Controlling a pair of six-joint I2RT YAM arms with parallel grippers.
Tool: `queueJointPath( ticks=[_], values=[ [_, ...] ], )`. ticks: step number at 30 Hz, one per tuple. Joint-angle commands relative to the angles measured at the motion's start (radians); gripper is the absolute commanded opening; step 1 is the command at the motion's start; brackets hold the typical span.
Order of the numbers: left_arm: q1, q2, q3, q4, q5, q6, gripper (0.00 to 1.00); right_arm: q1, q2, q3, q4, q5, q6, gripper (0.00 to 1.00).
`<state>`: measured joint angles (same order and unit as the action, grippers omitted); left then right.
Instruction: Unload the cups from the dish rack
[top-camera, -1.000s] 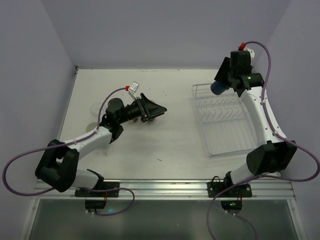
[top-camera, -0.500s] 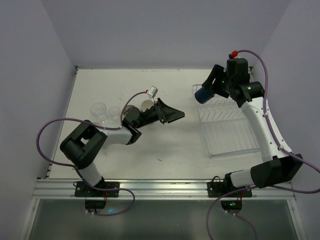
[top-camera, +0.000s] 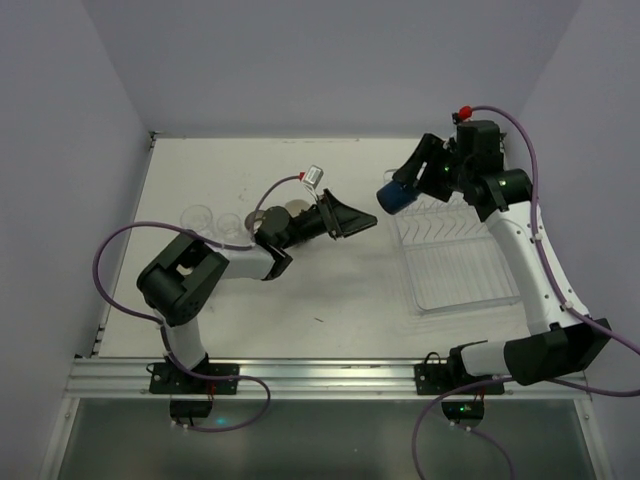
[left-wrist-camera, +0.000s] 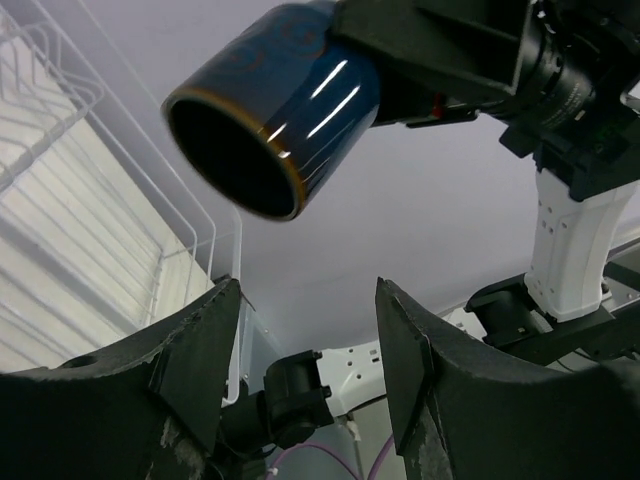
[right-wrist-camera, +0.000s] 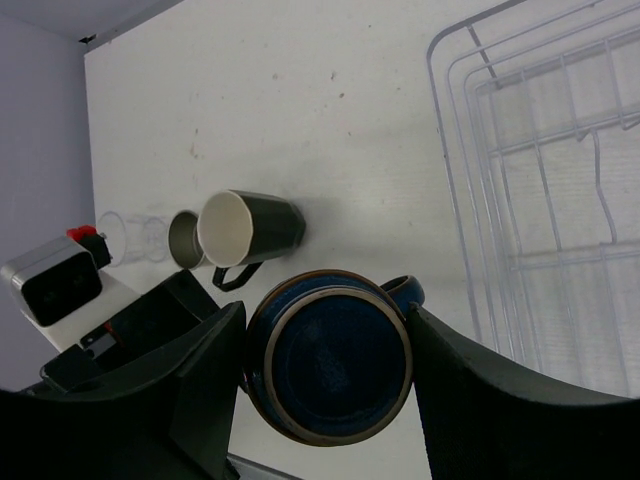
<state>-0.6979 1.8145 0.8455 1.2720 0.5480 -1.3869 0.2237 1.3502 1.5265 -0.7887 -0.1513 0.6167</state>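
Since a second ago your left pincer (top-camera: 352, 222) has swung in from well left of the rack (top-camera: 455, 262) to just off its left edge. The right pincer (right-wrist-camera: 325, 315) has carried the mug (left-wrist-camera: 272, 110) out past the rack's far-left corner to meet it.

Nearest you, the left pincer stands wide and empty, its jaws aimed up and toward the rack. The mug hangs just beyond them, higher and a little to the rack side, touching neither finger. It is tipped over: its mouth faces your left pincer and its base faces back at the right wrist. Its long axis therefore runs nearly along the line between the two pincers.

The right pincer is clamped across the mug's body, with the handle showing on the rack side, so the mouth end is free. I judge that a handover depends on this. The left pincer is the only free one, and it would have to rise along that axis and close across the rim end.

Farther left of the rack, the other cups (right-wrist-camera: 250, 228) stand grouped on the tabletop (top-camera: 330, 290).
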Motion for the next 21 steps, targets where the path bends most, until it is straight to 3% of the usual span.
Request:
queueJointPath(
  ticks=[1, 21],
  values=[
    [-0.002, 0.000, 0.075, 0.359, 0.018, 0.072, 0.60, 0.005, -0.043, -0.003, 0.042, -0.077, 0.023, 0.00],
    [0.005, -0.027, 0.116, 0.291, -0.014, 0.137, 0.60, 0.012, -0.052, -0.035, 0.080, -0.206, 0.060, 0.00]
  ],
)
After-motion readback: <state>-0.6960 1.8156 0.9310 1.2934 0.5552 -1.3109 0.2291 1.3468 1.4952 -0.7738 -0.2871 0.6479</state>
